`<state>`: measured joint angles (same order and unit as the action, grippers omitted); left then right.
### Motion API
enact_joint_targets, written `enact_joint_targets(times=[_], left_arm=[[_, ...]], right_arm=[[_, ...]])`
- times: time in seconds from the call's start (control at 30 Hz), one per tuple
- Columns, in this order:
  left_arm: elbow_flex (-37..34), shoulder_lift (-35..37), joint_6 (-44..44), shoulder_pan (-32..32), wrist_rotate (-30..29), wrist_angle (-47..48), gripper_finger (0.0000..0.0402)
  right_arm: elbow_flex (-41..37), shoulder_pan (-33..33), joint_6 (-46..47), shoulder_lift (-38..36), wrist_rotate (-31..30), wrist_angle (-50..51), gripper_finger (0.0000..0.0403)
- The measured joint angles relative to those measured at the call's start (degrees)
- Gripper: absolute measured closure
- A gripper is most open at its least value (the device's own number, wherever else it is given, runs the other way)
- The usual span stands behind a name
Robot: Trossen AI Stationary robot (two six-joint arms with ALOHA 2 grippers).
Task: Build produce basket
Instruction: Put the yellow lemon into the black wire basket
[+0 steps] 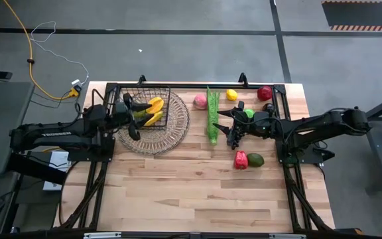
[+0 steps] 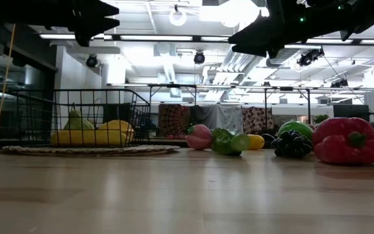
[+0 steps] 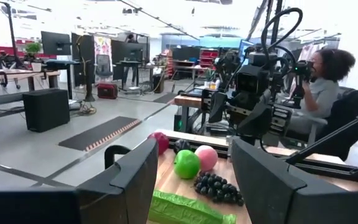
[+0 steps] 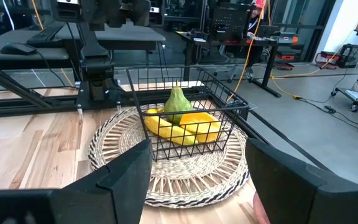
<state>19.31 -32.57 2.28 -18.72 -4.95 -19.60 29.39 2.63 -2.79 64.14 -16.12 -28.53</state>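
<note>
Black wire mesh forms the basket (image 1: 147, 106), which is sitting on a round woven tray (image 1: 171, 136) and holding yellow bananas (image 4: 182, 129) and a green pear (image 4: 178, 101). The left gripper (image 1: 132, 113) is hovering over the basket, jaws wide, empty. The right gripper (image 1: 227, 126) is hovering beside the green stalk (image 1: 213, 113), jaws wide, empty. Remaining produce is lying nearby on the table (image 1: 197, 192).

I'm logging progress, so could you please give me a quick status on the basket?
Left pincer open over black wire basket. Right pincer open, empty, beside long green stalk. Yellow bananas and green pear already in.
</note>
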Motion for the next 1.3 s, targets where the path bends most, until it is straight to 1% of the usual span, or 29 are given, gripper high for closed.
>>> enact_joint_targets(times=[1.03, 1.3], left_arm=[[0.0, 0.0, -1.9, 0.0, -0.2, 0.5, 0.0209], [0.0, 0.0, -1.9, 0.0, -0.2, 0.5, 0.0209]], right_arm=[[0.0, 0.0, -0.1, 0.0, 0.0, -0.1, 0.0153], [0.0, 0.0, -0.2, 0.0, -2.9, -0.1, 0.0153]])
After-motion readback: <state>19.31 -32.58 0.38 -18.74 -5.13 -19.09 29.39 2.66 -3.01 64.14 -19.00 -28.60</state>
